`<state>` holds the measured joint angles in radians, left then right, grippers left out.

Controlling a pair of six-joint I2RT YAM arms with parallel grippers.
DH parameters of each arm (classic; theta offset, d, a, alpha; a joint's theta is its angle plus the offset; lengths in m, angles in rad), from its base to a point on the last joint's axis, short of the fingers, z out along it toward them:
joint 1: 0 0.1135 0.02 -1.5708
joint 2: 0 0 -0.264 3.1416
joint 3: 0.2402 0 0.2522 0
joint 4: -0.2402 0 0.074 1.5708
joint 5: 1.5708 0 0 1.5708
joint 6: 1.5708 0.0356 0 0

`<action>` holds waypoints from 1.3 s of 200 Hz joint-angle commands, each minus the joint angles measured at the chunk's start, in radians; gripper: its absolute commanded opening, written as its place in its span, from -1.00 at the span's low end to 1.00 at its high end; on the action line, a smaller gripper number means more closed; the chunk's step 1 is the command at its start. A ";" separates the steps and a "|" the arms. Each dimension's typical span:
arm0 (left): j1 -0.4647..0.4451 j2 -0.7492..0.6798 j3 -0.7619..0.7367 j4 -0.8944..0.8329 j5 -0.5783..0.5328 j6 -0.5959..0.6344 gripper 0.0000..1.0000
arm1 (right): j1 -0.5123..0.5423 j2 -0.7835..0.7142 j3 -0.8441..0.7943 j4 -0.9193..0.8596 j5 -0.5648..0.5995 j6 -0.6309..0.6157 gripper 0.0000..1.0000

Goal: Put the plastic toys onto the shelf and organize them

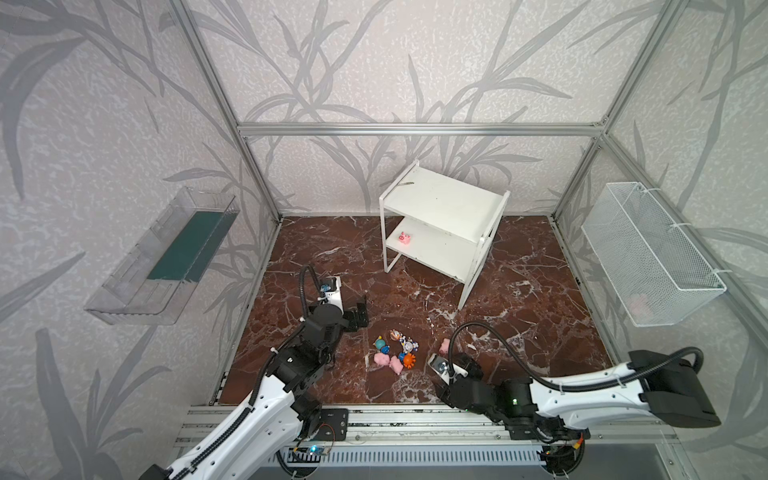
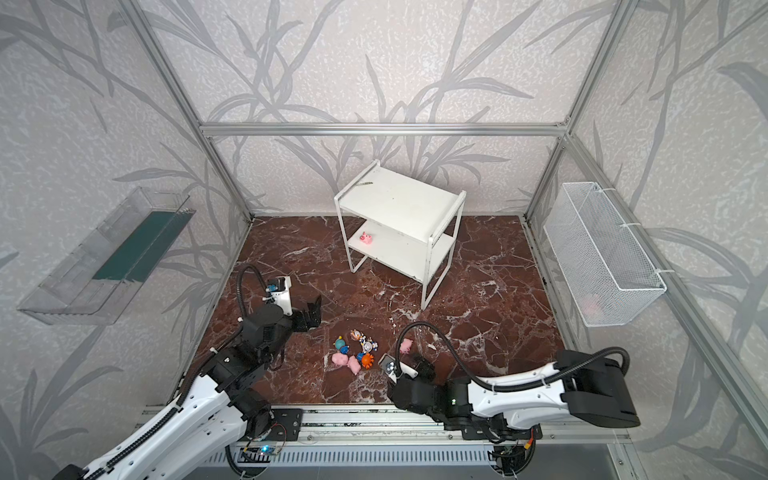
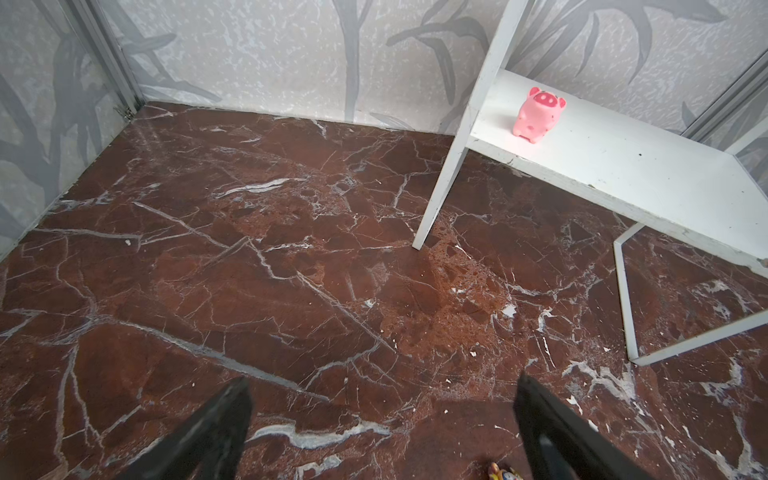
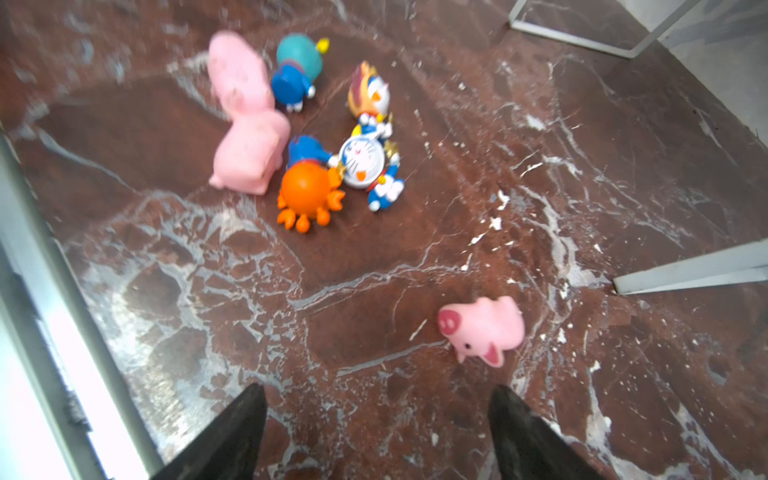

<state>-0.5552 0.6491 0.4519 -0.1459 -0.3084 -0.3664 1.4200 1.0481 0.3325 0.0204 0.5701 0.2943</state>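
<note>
Your left gripper [image 3: 382,380] and right gripper [image 4: 378,388] both stand with jaws apart, empty. One pink pig [image 1: 404,237] stands on the lower board of the shelf [image 1: 444,199]. The toy cluster [image 1: 394,365] lies on the floor [image 3: 291,270]; a lone pig [image 4: 482,330] lies near your right gripper, seemingly tipped over, though the view is blurred.

The left arm [image 1: 249,419] reaches forward with the left gripper [image 3: 382,384] low and roughly level, its 2 jaws spread wide. The right arm [image 1: 582,380] folds inward across the front, the right gripper [image 4: 378,390] tilted down, jaws apart.
</note>
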 commanded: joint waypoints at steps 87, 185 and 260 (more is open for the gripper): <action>0.004 0.030 0.026 0.038 0.039 -0.012 0.98 | -0.519 -0.218 -0.040 -0.153 -0.339 0.242 0.74; 0.003 0.027 0.025 0.031 0.051 -0.016 0.99 | -0.558 0.101 0.017 0.038 -0.377 0.260 0.74; 0.003 0.063 0.031 0.065 0.138 0.025 0.99 | -0.566 0.244 0.129 0.092 -0.475 0.226 0.73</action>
<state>-0.5552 0.6941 0.4519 -0.1188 -0.2512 -0.3672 0.8574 1.2465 0.3988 0.0799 0.1455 0.5415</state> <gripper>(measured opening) 0.994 0.869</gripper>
